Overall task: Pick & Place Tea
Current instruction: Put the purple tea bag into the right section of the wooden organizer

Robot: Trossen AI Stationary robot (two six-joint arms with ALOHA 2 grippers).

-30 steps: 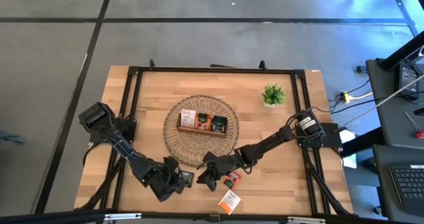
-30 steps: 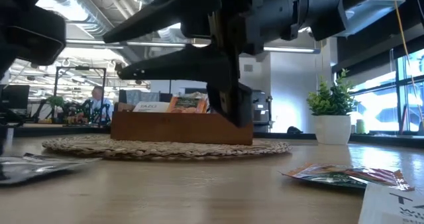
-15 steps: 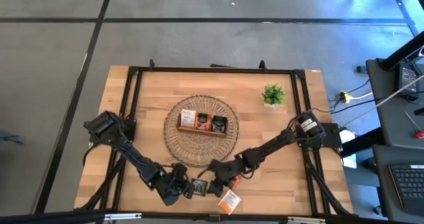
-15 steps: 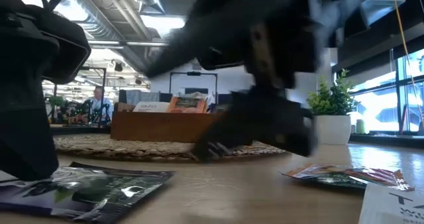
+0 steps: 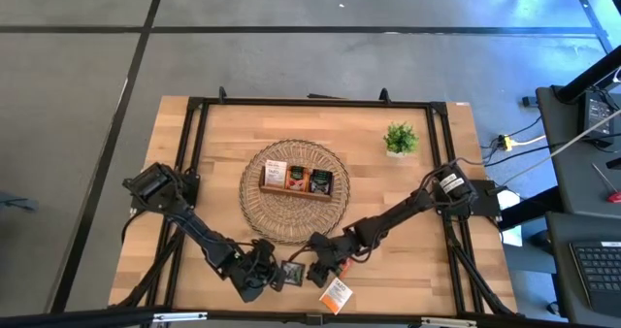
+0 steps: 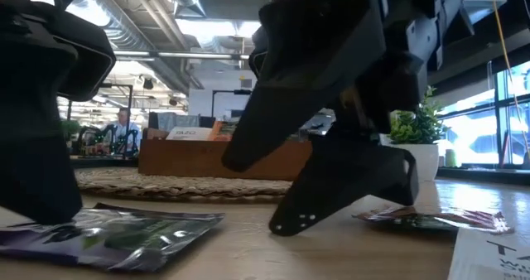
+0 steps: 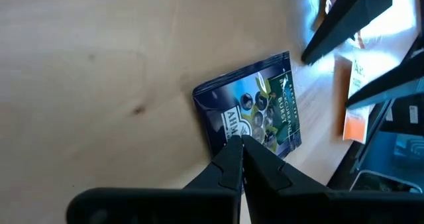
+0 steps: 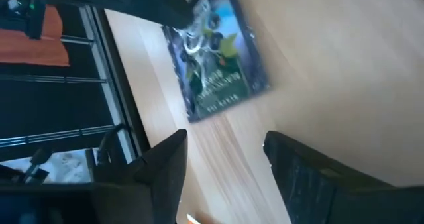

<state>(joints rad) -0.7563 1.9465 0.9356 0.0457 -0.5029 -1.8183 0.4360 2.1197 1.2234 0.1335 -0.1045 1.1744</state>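
The left pincer [image 7: 240, 151] is clenched on a dark sachet's [image 7: 255, 108] edge, hiding that corner; its lettering stays readable. The right pincer [image 8: 222, 159] is open beside it.

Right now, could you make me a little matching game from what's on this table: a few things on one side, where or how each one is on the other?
Things:
1. dark sachet
2. plant
3. tray
4. right gripper

Places or states:
A. on the round woven mat
B. open, low over the table
C. far right part of the table
D. flat on the wood, pinched by the left gripper

Pairs: 1-D, 2-C, 3-A, 4-B
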